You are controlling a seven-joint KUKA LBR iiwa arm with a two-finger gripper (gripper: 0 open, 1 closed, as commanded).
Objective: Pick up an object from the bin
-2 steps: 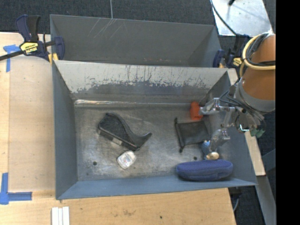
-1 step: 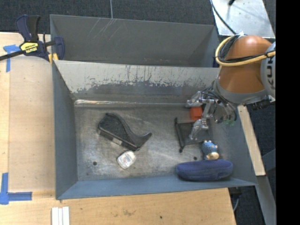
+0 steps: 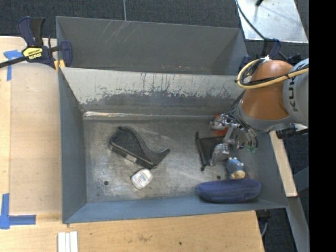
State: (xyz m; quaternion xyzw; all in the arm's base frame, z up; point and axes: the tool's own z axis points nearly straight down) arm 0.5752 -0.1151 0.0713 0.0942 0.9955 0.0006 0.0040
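The fingers [image 3: 223,150] hang at 3 o'clock in the bin [image 3: 73,156], at the edge of a black angular piece [image 3: 205,143]. Whether they are wide or narrow cannot be told. A small blue-and-yellow item [image 3: 235,168] lies at their 5 o'clock.

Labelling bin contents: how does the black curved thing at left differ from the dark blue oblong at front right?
The black curved piece is bent, with a tapering tail; the blue oblong is plain and rounded. The black curved piece lies centre-left, away from the gripper; the blue oblong by the front wall, near it. Both lie flat.
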